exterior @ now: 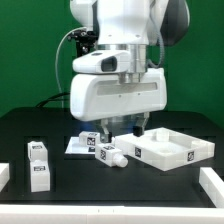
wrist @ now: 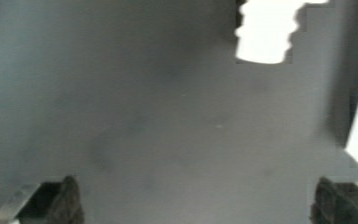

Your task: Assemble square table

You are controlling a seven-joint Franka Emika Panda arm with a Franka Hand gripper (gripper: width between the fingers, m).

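White plastic, stiff and light, I judge. Square top (exterior: 172,150): at the exterior view's right, rim up. 1 leg (exterior: 112,156): lying near it, close to my gripper (exterior: 120,128), whose jaws stand spread and empty. I would pinch the leg across its smooth, possibly slippery middle.

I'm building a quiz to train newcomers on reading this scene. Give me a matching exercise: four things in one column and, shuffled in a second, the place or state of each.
Things:
1. table top
2. marker board
3. pair of legs
4. end effector

Place or state:
A. open, holding nothing
B. on the exterior view's right
C. on the exterior view's left
D. lying flat, between the pair of legs and the table top

Pairs: 1-B; 2-D; 3-C; 4-A
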